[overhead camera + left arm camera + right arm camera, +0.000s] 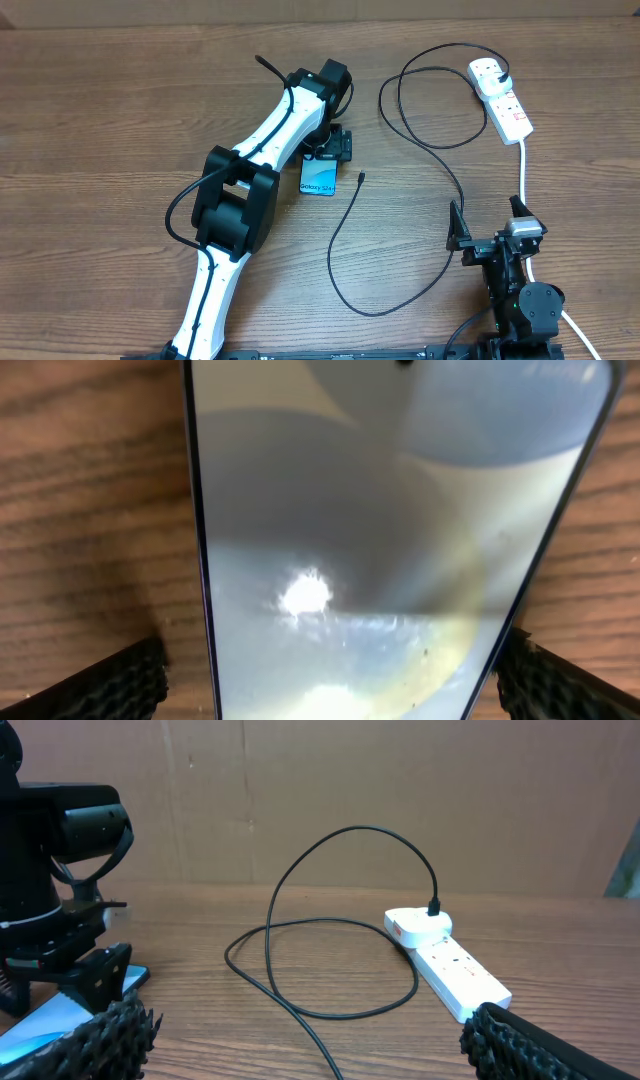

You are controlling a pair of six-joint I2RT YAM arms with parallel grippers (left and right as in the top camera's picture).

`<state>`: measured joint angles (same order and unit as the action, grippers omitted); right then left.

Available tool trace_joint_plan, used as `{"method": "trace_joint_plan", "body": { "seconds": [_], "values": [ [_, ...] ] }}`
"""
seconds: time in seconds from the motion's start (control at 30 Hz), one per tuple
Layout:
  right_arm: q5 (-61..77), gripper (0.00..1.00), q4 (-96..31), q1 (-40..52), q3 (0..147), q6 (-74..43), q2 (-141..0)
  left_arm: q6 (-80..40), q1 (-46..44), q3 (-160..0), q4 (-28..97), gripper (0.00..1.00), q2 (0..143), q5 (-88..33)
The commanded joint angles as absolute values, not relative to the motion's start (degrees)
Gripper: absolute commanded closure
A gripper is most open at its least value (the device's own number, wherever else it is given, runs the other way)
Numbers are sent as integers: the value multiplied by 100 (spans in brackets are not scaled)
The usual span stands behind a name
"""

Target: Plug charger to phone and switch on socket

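The phone (318, 178) lies flat on the wooden table, blue screen up, and fills the left wrist view (390, 510). My left gripper (334, 150) is over its far end, open, with one finger on each side of the phone (340, 695). The charger cable (440, 145) runs from its plug in the socket (500, 95) in loops to the connector tip (360, 179), which lies loose just right of the phone. My right gripper (488, 243) is open and empty near the front right. It looks toward the socket (450, 960) and cable (300, 1010).
The socket's thick white cord (524, 165) runs toward the front, past my right arm. The cable's long loop (350, 290) lies on the table between the two arms. A brown cardboard wall (400, 790) stands behind the table.
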<state>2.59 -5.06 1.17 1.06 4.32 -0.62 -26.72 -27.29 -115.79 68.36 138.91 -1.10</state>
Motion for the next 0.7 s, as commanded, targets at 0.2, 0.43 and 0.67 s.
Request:
{"method": "trace_joint_plan", "body": {
  "seconds": [0.2, 0.43, 0.67],
  "values": [
    [261, 0, -467, 128, 45, 436, -16, -2689, -2779, -11257, 7118, 0, 14212, -178],
    [261, 0, -467, 128, 45, 436, -16, -2707, -2777, -11257, 6834, 0, 14212, -255],
    [261, 0, -467, 128, 45, 436, -16, -2751, -2773, -11257, 6759, 0, 14212, 47]
  ]
}}
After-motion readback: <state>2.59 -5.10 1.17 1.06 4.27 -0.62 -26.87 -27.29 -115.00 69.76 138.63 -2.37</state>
